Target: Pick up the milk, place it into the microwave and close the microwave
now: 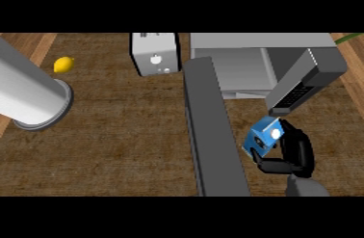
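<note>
Beside the open microwave (249, 73) door — milk (265, 136) tilted (right hand (297, 152) curled round).

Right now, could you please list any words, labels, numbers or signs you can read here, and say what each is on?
No readable text anywhere.
Milk carton, held by the right hand: a white round mark, no legible lettering.
Toaster: small knobs only, no label legible.
Microwave: dark control panel, markings too blurred to read.
</note>
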